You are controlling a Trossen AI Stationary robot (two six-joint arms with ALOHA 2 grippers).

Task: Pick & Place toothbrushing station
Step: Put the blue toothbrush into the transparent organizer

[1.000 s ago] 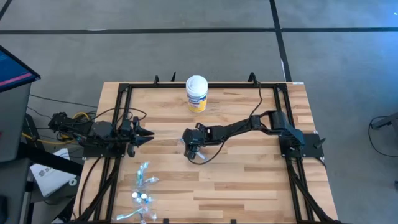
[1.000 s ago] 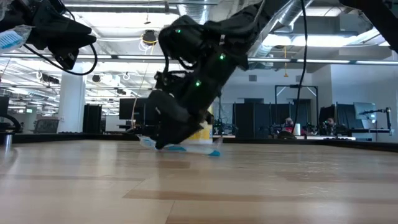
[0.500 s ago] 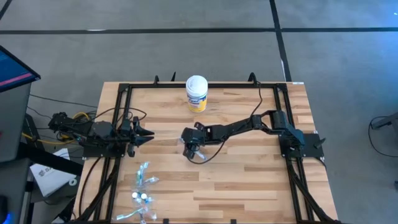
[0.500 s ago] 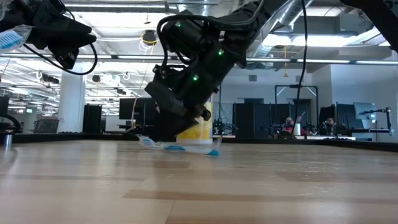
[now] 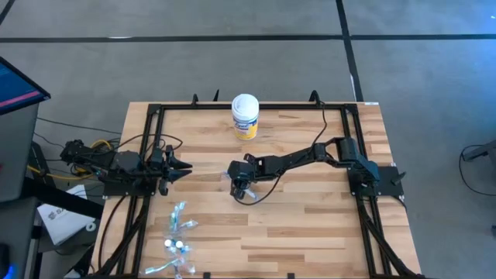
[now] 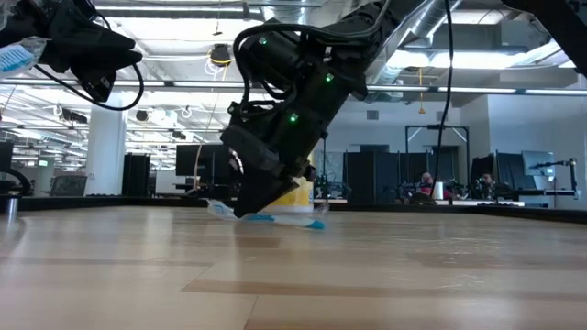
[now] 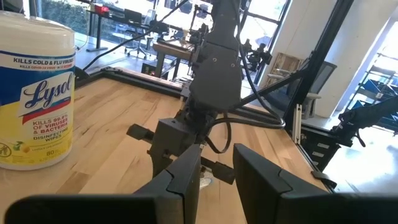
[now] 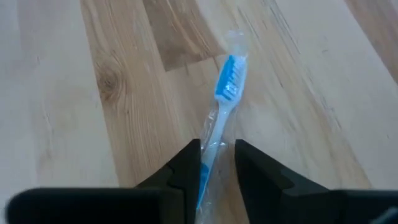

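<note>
A blue-and-white toothbrush [image 8: 222,99] in a clear wrapper lies flat near the middle of the table [image 5: 310,225]; in the low view the toothbrush [image 6: 284,220] shows under the dark hand. My right gripper [image 8: 217,149] reaches in from the table's right, slanting down, and is closing on the toothbrush; in the high view my right gripper [image 5: 239,187] stands over it. My left gripper [image 7: 217,155] waits at the table's left edge, held level and open with nothing between its fingers; it also shows in the high view as my left gripper [image 5: 184,167]. My right gripper has the toothbrush's handle [image 8: 210,157] and its wrapper between the two fingers. The fingers come slanting down from the table's right side, one on each side of the handle. The bristle head [image 8: 229,78] points on past the fingertips. The toothbrush lies on the table.
A yellow-and-white wipes canister [image 5: 245,116] stands at the far middle of the table. A heap of wrapped toothbrushes and small tubes [image 5: 178,232] lies at the near left. Black frame rails [image 5: 248,106] run around the table top. Bare wood lies at the near right.
In the low view my right gripper's fingers have drawn in over the toothbrush, the hand staying over the same spot. The toothbrush lies where it was on the table.
</note>
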